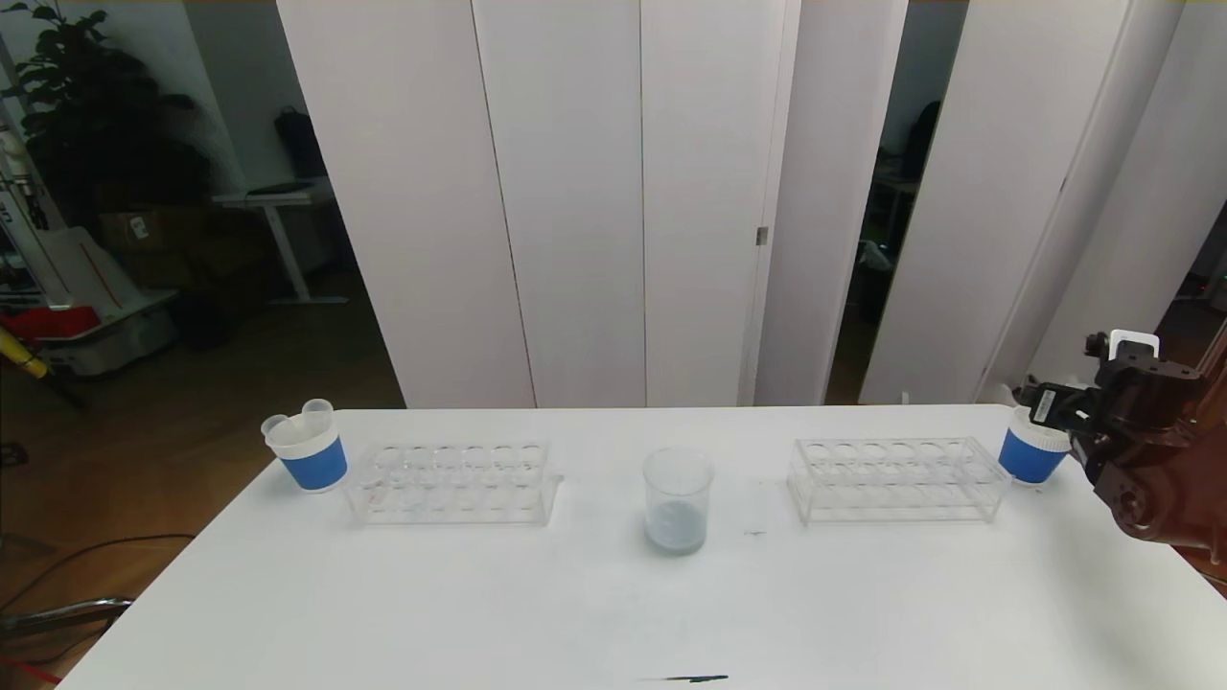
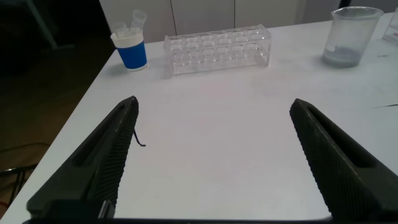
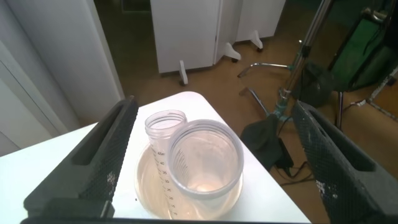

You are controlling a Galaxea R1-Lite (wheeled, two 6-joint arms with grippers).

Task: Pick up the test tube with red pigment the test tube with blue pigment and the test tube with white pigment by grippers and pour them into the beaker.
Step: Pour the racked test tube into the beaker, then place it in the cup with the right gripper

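in the head view, the beaker [image 1: 678, 499] stood near the middle of the white table [image 1: 479, 613], with a pale bluish-grey liquid in its bottom. to the left of the beaker sat a clear tube rack [image 1: 451, 482], and beyond that rack, further from the beaker, a blue-and-white paper cup [image 1: 309, 452] held two clear tubes [image 1: 305, 416]. whether these were the blue or white pigment tubes could not be told. to the right of the beaker stood a second clear rack [image 1: 896, 478], and past it, at the table's far right corner, another blue-and-white cup [image 1: 1031, 452]. the right gripper [image 1: 1050, 407] hung just over that cup, well apart from the beaker; its fingers could not be made out from here. a dark streak [image 1: 692, 679] lay on the table's near edge, in front of the beaker.

in the left wrist view, the left gripper [image 2: 214, 155] hovered over bare tabletop with its jaws spread wide and nothing between them. the beaker [image 2: 352, 36] was off by the far edge, with the clear rack [image 2: 217, 48] and the cup with tubes [image 2: 131, 45] farther along from it.

in the right wrist view, the right gripper [image 3: 214, 162] stood directly over the cup [image 3: 186, 183], jaws spread wide on either side and gripping nothing. two clear tubes [image 3: 202, 163] stood in the cup, one showing a printed scale. the beaker was not seen here.
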